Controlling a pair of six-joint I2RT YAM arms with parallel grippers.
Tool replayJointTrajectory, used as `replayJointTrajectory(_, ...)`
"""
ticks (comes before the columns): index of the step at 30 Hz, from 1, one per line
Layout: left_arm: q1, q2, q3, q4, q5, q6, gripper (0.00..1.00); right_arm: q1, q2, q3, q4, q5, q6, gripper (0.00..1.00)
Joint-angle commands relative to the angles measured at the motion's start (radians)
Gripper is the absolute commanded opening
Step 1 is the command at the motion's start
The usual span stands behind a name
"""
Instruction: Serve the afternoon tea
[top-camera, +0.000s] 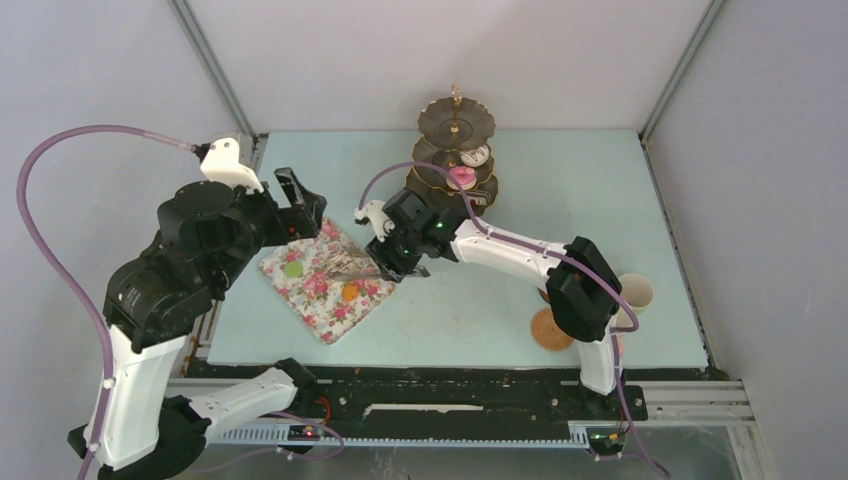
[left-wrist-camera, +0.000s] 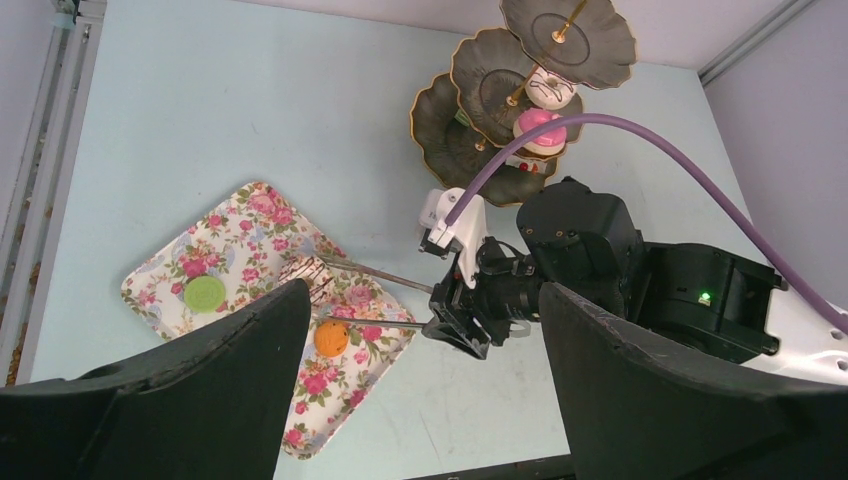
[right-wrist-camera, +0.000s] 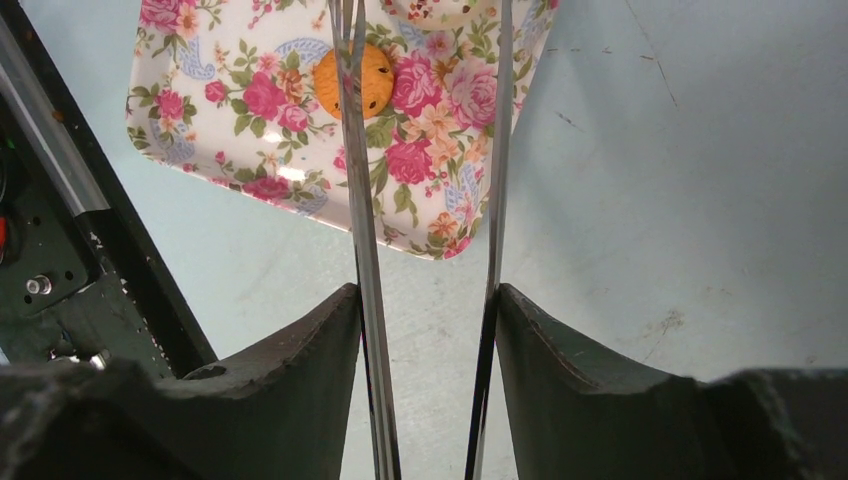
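Setting: robotics lab test cell. Evidence: plain pale grey enclosure walls (top-camera: 420, 60) on bare aluminium frame posts (top-camera: 215, 70); pale turquoise tabletop (top-camera: 580, 190); black metal mounting rail (top-camera: 480, 386) at near edge; loose purple sheathed cable (left-wrist-camera: 620, 121).

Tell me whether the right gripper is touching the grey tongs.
Touching. In the right wrist view, the right gripper clamps the tongs: each metal arm lies against a finger's inner face, with no gap showing on either side.
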Motion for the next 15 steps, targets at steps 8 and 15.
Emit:
replayJointTrajectory(8, -0.002, 0.001, 0.025, 0.009, -0.011, 0.011, 0.92, 0.008, 0.026, 0.050, 0.043, -0.003, 0.007, 0.53)
replayJointTrajectory(15, -0.002, -0.003, 0.024, 0.008, -0.019, 0.014, 0.92, 0.007, -0.006, 0.053, 0.048, 0.035, 0.044, 0.37)
